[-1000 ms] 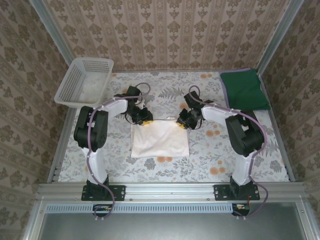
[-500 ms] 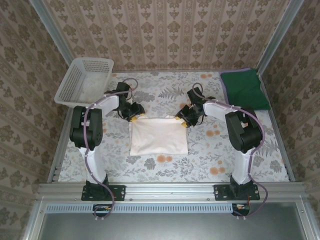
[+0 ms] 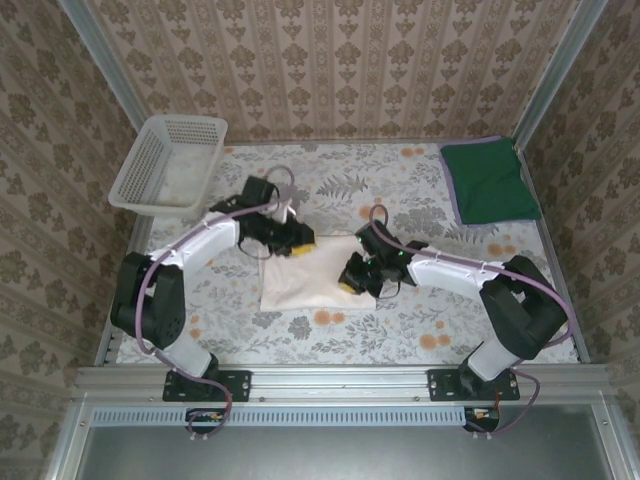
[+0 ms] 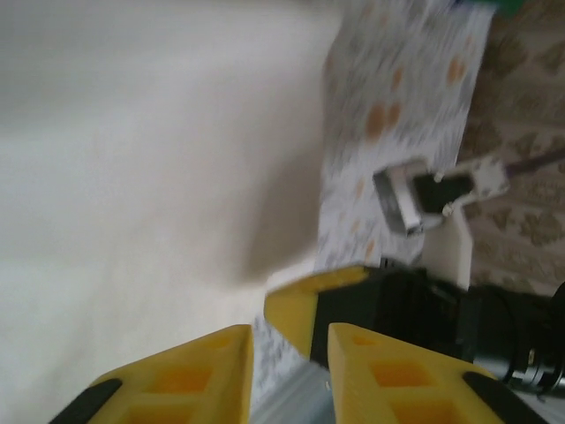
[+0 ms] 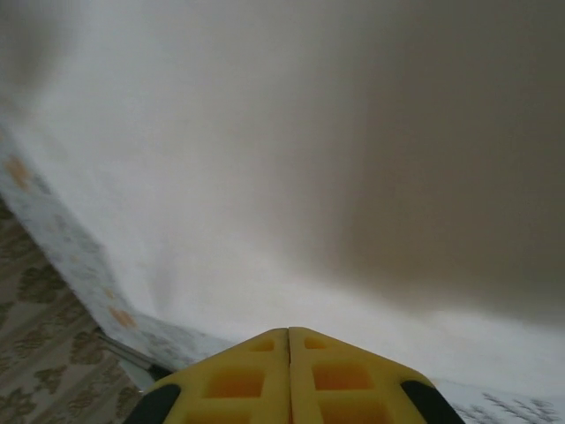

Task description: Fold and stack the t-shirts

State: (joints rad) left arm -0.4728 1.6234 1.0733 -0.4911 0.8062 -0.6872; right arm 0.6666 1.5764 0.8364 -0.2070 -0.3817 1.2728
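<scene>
Top external view: the cream-white t-shirt [image 3: 300,285] lay near the middle of the flowered bench [image 3: 340,180], partly folded, with both arms bent in over it. The left claw [image 3: 300,243] sat at the shirt's far edge, near its far left corner. The right claw [image 3: 350,281] was moving above the right part of the shirt, closer to the arms' bases. The dark green t-shirt [image 3: 488,180] lay folded flat at the far right corner of the bench, well apart from both claws. A white mesh basket [image 3: 140,170] stood at the far left corner.

In the left wrist view the left claw [image 4: 290,340] showed its yellow fingers [image 4: 185,380] a narrow gap apart; whether any cloth was nipped there could not be told. The cream shirt [image 4: 132,177] spread out ahead of it and to its left.

In the right wrist view the right claw [image 5: 289,336] had its pads pressed fully together, and the cream shirt [image 5: 309,132] stretched just ahead of the tips. Whether a fold was pinched between them was unclear.
</scene>
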